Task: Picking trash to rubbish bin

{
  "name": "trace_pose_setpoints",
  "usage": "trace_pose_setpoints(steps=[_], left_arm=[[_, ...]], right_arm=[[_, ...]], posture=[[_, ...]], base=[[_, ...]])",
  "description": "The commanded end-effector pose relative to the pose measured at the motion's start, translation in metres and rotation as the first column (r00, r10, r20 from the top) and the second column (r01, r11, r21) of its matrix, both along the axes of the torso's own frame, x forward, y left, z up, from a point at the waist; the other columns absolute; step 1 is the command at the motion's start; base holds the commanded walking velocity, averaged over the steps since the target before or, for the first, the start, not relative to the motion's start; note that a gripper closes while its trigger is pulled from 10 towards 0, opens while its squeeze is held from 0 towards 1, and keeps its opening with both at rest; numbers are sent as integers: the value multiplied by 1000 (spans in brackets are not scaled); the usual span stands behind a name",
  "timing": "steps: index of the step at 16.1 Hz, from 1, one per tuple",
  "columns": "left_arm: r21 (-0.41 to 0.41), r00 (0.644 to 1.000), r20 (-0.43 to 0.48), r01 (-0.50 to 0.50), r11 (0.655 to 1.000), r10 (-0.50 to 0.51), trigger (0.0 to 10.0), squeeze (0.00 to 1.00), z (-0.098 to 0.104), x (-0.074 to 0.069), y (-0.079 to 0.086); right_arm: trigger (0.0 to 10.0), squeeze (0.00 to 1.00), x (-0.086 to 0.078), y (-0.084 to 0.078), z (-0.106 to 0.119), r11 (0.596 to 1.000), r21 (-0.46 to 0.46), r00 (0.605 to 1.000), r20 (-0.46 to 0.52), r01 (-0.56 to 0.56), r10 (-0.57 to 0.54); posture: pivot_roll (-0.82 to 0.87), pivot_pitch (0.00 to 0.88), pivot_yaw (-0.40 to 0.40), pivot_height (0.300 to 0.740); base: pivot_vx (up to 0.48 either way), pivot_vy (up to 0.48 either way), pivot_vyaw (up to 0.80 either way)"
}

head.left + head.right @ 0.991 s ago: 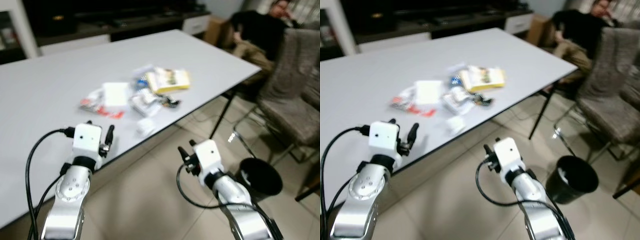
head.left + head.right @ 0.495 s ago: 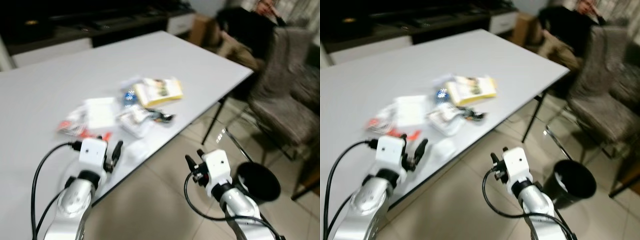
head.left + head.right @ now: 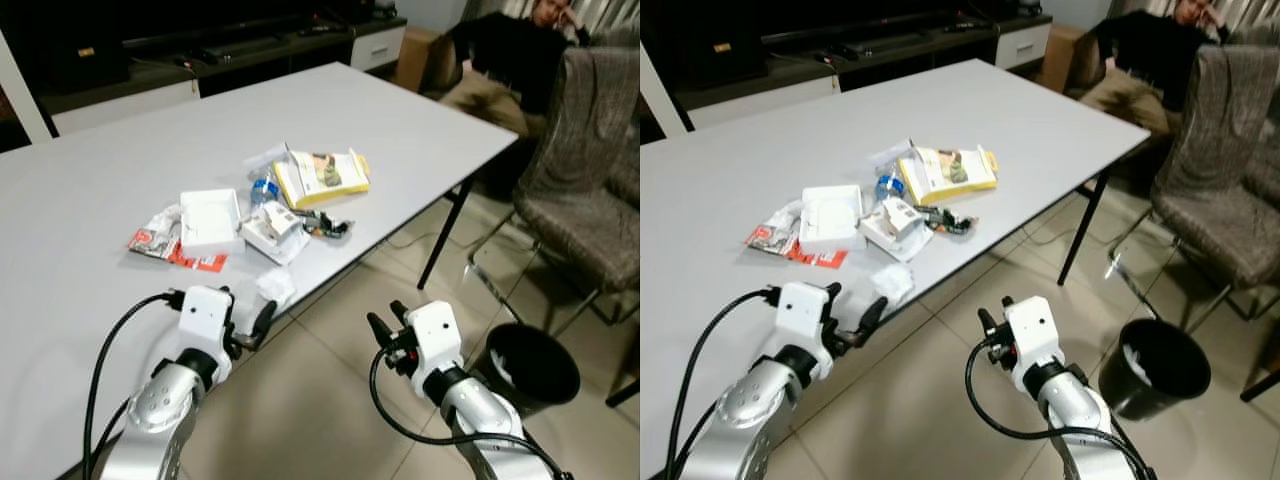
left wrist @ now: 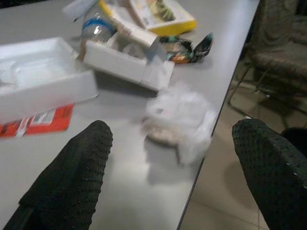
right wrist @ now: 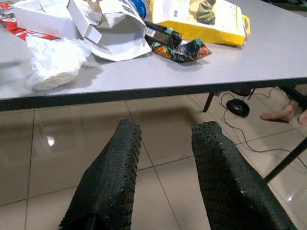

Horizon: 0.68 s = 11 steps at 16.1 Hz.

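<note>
Nearest to the robot, at about 7 o'clock, the left gripper (image 3: 262,320) hangs over the near edge of the long white table (image 3: 90,190), and its two fingers stand wide apart. At about 5 o'clock the right gripper (image 3: 386,325) hangs over the tiled floor (image 3: 320,400), beside the table edge; its two fingers have only a narrow gap between them and hold nothing.

Just in front of the left gripper one crumpled white tissue (image 4: 180,120) lies at the table edge. Behind it, toward 12 o'clock, the rest of the trash lies close together: one open white box (image 3: 209,215), one red wrapper (image 3: 168,250) partly under that box, one small torn carton (image 3: 272,225), one dark crumpled wrapper (image 5: 180,48) near the edge, one small bottle with a blue cap (image 3: 262,190), and one yellow packet (image 3: 322,176) lying flat, farthest of all.

On the floor at about 4 o'clock stands one black bin (image 3: 527,368), well apart from the trash. Beyond it, at 2 o'clock, is one grey chair (image 3: 585,190), and farther on a person in dark clothes (image 3: 505,60) sits. Along the far wall at 12 o'clock runs a low dark cabinet (image 3: 200,50).
</note>
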<state>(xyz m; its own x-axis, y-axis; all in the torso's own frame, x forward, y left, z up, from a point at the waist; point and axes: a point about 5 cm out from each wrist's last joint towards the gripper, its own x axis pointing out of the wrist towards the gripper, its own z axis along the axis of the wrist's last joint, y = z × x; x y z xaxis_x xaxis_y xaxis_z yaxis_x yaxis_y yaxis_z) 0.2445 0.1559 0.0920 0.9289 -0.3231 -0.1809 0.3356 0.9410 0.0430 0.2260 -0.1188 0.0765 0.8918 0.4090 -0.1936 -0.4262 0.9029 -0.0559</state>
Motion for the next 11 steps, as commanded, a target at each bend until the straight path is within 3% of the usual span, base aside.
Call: trace_pose_setpoints(steps=[1, 6, 7, 9, 11], left_arm=[[-14, 999, 24, 41, 999, -41, 10000, 1000, 4, 8, -7], [45, 994, 47, 99, 994, -101, 10000, 1000, 2, 29, -17], [99, 992, 39, 116, 988, -120, 10000, 1000, -3, 37, -19], [180, 993, 56, 90, 980, -102, 10000, 1000, -8, 47, -18], [178, 995, 34, 82, 981, -89, 10000, 1000, -15, 52, -19]], right_arm=[[10000, 0, 2, -4, 4, 1000, 4, 1000, 10, 13, -13], [10000, 0, 0, -4, 4, 1000, 2, 1000, 10, 22, -22], [10000, 0, -1, -4, 3, 1000, 4, 1000, 8, 27, -27], [10000, 0, -1, -4, 3, 1000, -1, 999, 9, 31, -31], [10000, 0, -1, -4, 3, 999, 0, 999, 8, 34, -34]], posture=[[35, 0, -37, 740], [22, 0, -27, 740], [14, 0, -22, 740], [12, 0, -19, 740], [9, 0, -16, 740]], base=[[0, 0, 0], [0, 0, 0], [0, 0, 0], [0, 0, 0], [0, 0, 0]])
